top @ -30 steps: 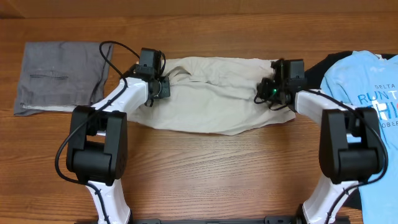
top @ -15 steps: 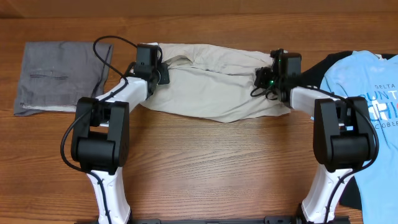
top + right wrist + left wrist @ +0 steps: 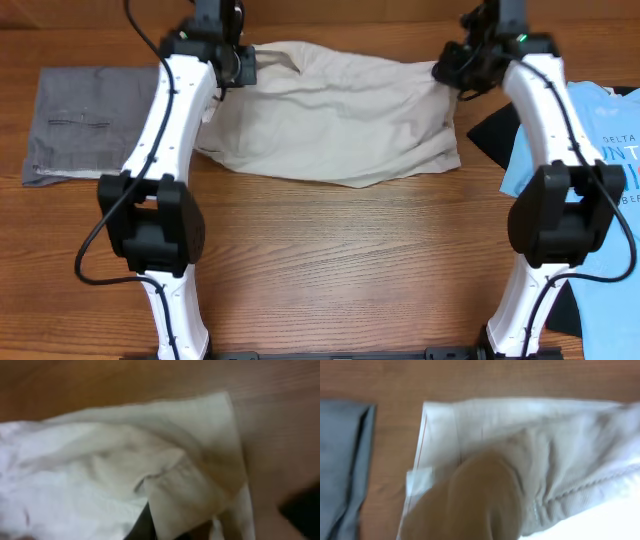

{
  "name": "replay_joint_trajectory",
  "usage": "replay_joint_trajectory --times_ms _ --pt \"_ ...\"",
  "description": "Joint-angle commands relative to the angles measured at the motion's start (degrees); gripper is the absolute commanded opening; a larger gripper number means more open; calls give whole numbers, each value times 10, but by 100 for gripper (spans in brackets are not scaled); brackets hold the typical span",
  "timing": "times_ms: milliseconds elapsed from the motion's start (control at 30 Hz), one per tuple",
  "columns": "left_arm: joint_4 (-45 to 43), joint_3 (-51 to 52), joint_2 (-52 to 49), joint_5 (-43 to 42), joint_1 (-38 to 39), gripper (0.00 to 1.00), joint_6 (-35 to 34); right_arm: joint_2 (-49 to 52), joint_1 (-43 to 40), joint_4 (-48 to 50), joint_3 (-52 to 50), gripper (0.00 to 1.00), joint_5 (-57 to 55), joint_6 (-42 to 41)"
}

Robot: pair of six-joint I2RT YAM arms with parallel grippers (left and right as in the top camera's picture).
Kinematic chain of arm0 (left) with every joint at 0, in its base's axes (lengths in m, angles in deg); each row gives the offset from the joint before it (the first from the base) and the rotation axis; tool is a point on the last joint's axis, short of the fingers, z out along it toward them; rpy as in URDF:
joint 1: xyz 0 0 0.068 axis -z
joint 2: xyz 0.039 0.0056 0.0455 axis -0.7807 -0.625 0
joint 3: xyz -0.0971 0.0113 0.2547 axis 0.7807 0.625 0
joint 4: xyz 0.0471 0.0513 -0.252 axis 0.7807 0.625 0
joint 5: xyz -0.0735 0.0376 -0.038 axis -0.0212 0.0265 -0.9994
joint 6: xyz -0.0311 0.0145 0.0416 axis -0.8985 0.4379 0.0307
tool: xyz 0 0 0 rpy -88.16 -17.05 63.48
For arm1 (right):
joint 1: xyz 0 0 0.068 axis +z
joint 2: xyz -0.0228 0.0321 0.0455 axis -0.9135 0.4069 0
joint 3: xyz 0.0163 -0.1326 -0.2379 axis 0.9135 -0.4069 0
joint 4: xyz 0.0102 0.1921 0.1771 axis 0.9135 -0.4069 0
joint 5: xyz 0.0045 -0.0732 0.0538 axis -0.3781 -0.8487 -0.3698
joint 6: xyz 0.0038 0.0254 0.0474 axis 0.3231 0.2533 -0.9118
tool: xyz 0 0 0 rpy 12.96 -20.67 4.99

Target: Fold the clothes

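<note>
Basically left tool [image 3: 238, 64] & right tool [image 3: 456, 72] each pinched shut on a far corner of the crumpled light beige cotton trousers [image 3: 330, 120], lying toward far side of brown wooden table [image 3: 330, 260], prob to stretch cloth flat btw them.

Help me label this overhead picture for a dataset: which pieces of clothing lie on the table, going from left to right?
grey folded trousers → beige trousers → light blue T-shirt
</note>
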State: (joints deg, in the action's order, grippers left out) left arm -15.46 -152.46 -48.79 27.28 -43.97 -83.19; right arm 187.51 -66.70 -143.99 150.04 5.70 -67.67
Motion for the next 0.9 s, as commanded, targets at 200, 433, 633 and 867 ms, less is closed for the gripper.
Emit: replay_joint_trajectory --times_ms 200,433,633,867 --pt "244 -107 21 8 -14 12 5 -13 -34 -226 56 4 13 76" --pt "341 -103 22 -15 -14 4 4 -14 -34 -315 57 4 14 80" --pt "365 -93 42 -65 -14 4 9 -24 -34 -340 51 4 14 80" --pt "365 -26 111 -87 -14 10 13 -78 -34 -339 -22 4 13 67"
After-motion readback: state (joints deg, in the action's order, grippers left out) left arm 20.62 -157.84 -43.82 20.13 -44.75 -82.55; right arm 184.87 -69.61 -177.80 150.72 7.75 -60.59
